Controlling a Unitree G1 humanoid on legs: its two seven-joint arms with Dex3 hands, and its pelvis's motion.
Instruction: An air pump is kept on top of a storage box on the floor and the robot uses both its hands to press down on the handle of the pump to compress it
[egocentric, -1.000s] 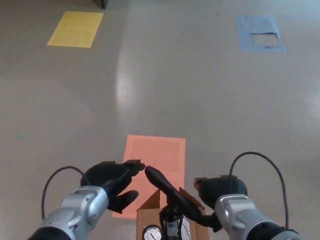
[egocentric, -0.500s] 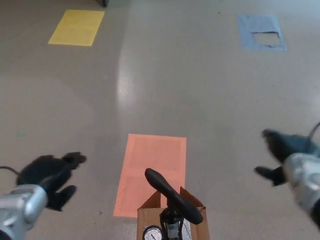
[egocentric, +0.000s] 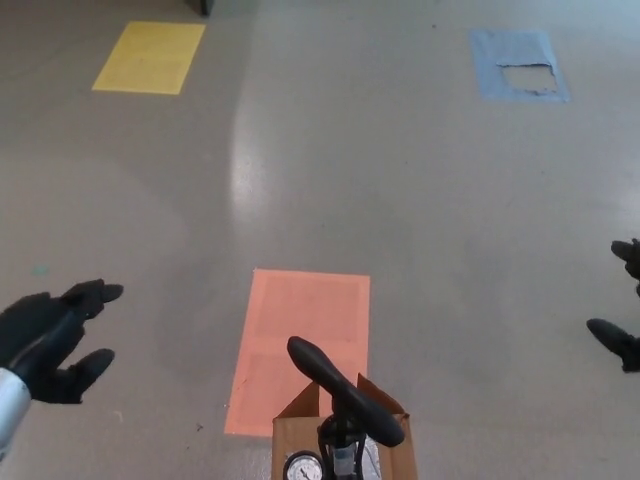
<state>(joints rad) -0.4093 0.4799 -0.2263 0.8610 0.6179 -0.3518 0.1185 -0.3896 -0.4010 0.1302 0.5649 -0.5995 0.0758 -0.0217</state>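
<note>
The air pump stands at the bottom centre, its black handle (egocentric: 345, 390) slanting from upper left to lower right above a round pressure gauge (egocentric: 303, 467). It rests on a brown cardboard box (egocentric: 343, 448) with raised flaps. My left hand (egocentric: 52, 340) is far out at the left edge, open, fingers spread, holding nothing. Only the fingertips of my right hand (egocentric: 624, 320) show at the right edge, spread apart and well clear of the handle.
An orange floor patch (egocentric: 305, 335) lies just beyond the box. A yellow patch (egocentric: 150, 57) sits far left and a torn blue patch (egocentric: 520, 65) far right on the grey floor.
Both hands have swung outward from beside the handle, the left to the left edge and the right almost out of the picture. The pump and box have not moved.
</note>
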